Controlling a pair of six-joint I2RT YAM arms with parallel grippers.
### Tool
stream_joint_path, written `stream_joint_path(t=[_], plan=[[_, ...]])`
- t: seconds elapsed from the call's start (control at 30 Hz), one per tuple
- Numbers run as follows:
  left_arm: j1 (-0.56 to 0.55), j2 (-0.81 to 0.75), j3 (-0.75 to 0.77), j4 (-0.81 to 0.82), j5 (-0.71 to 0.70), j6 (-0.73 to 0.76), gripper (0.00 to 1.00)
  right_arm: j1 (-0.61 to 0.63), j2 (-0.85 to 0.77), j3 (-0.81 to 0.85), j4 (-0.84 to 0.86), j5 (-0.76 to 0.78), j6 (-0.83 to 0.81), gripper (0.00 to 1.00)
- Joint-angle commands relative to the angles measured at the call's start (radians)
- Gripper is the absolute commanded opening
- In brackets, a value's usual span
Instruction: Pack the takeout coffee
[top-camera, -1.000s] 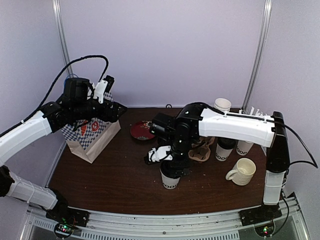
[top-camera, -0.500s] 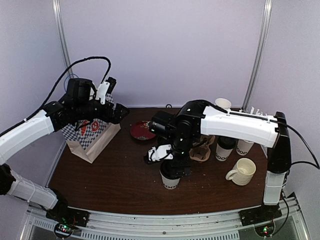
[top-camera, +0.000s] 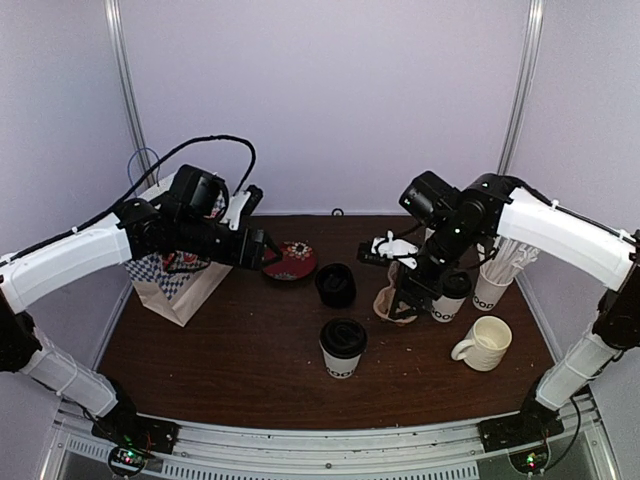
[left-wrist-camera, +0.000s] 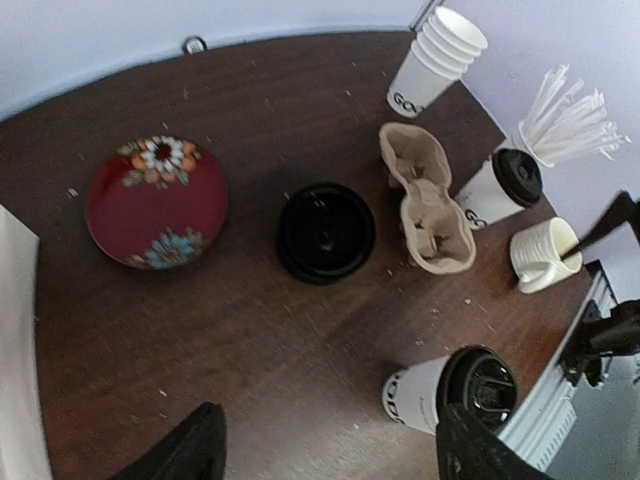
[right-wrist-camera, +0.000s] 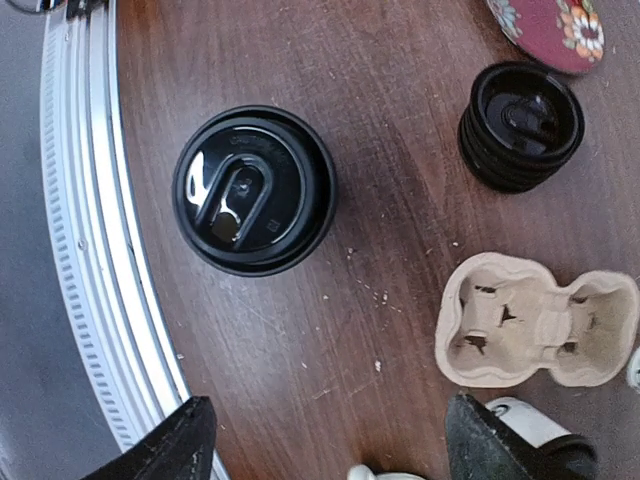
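Top external view: left gripper (top-camera: 262, 252) wide open and empty, held in the air just beside the red floral plate (top-camera: 292, 262), touching nothing. Behind it, the left arm stretched in from the left edge over the patterned paper bag (top-camera: 180, 285), wrist pointing right toward the middle of the table (top-camera: 230, 360). Same from the left wrist: both dark fingers (left-wrist-camera: 185, 450) far apart at the bottom of the view, only bare brown wood between them.

Likewise spread wide and holding nothing, the right gripper (top-camera: 408, 292), hanging high over the brown pulp carrier (top-camera: 388, 306) toward the back of the table. Above it, the right arm arched high from the right side, wrist bent downward. From the right wrist, fingers (right-wrist-camera: 165, 445) well apart with nothing between.

Takeout coffee all on the table. One lidded cup (top-camera: 342, 348) upright and alone near the front middle, well apart from both grippers. Second lidded cup (top-camera: 448, 300) upright just right of the carrier. Carrier lying empty, both wells bare. Between plate and carrier, a stack of black lids (top-camera: 335, 285). At front right, a cream mug (top-camera: 487, 343).
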Motion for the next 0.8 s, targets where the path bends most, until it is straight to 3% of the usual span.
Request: stream_joint_path(t=[0.0, 0.1, 0.33, 0.5, 0.77], plan=[[-0.073, 0.010, -0.106, 0.007, 0.087, -0.151, 0.68, -0.119, -0.005, -0.201, 0.199, -0.378, 0.170, 0.75], [-0.103, 0.043, -0.130, 0.021, 0.139, -0.185, 0.63, -0.132, 0.009, -0.256, 0.238, -0.427, 0.173, 0.72], [-0.132, 0.093, -0.163, 0.101, 0.230, -0.281, 0.67, -0.132, 0.083, -0.259, 0.286, -0.536, 0.213, 0.75], [-0.144, 0.128, -0.217, 0.255, 0.279, -0.337, 0.61, -0.131, 0.120, -0.228, 0.297, -0.514, 0.245, 0.73], [-0.155, 0.201, -0.189, 0.312, 0.334, -0.347, 0.59, -0.130, 0.159, -0.200, 0.275, -0.533, 0.242, 0.70]])
